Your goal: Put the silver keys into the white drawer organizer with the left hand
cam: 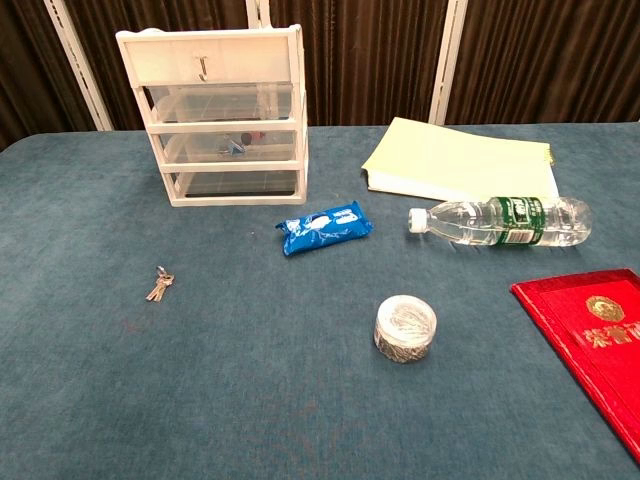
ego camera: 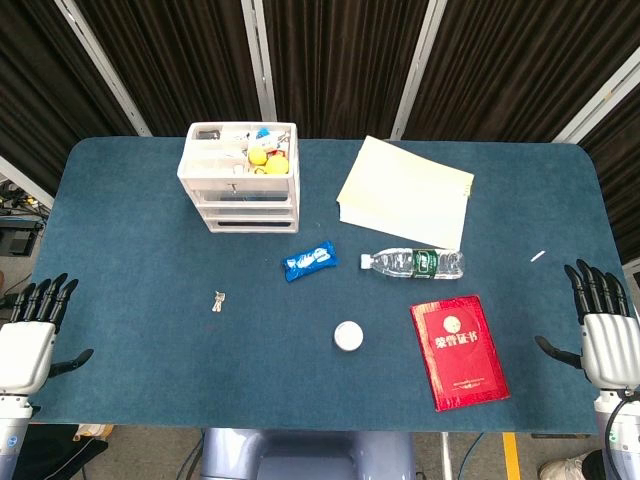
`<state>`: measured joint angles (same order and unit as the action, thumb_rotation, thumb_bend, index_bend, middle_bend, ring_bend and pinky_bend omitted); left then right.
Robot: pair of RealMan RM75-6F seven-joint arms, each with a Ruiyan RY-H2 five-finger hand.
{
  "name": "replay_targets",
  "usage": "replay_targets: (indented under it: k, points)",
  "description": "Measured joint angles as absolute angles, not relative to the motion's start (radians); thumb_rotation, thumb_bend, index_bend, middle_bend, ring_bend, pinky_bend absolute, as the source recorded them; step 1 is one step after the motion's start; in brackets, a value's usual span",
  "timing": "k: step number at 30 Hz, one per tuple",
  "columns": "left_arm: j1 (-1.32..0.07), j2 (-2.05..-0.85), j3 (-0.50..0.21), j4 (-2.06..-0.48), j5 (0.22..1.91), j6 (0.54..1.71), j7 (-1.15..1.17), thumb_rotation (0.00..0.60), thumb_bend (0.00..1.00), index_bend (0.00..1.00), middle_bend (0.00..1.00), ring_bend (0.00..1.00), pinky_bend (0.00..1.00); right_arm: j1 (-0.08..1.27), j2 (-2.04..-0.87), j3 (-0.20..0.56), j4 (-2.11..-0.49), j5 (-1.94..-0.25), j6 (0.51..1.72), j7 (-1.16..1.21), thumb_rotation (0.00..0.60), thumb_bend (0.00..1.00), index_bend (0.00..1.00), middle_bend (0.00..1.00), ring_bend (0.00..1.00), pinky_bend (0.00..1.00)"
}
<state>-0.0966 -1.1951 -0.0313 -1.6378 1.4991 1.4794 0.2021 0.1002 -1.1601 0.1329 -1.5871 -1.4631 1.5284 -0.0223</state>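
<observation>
1. Silver keys [ego camera: 218,299]: one small bunch, lying flat on the blue table [ego camera: 150,380] left of centre in the head view and at mid-left in the chest view, well apart from every other item. The number of keys on the ring is too small to tell.
2. White drawer organizer [ego camera: 239,176]: one unit, upper left of both views, standing above the keys in the frame. It has three stacked clear drawers, and its open top tray holds yellow and other small items.
3. Left hand [ego camera: 28,335]: lower left edge of the head view, fingers spread and apart, holding nothing, well away from the keys. It is absent from the chest view.
4. Right hand [ego camera: 605,335]: lower right edge of the head view, fingers likewise spread and empty.
5. Handling, as a judgement: the bunch is probably light, rigid metal, loosely jointed and smooth. It lies low on the cloth, so a pinch near the ring end, where the keys gather, looks the safest hold; the blades may swing once lifted.
6. Other items, one of each: blue packet [ego camera: 308,260], water bottle [ego camera: 413,263], red booklet [ego camera: 459,350], round clear plastic tub, pale yellow folder [ego camera: 405,192].
</observation>
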Motion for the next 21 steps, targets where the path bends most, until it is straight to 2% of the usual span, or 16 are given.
replay_targets:
  k: [21]
  points:
    - [-0.097, -1.194, -0.031, -1.645, 1.485, 1.471, 0.212, 0.6, 0.01, 0.0, 0.0, 0.0, 0.0, 0.1, -1.157, 0.131, -1.598, -1.459, 1.519, -0.018, 0.6, 0.0, 0.0, 0.0, 0.0, 0.0]
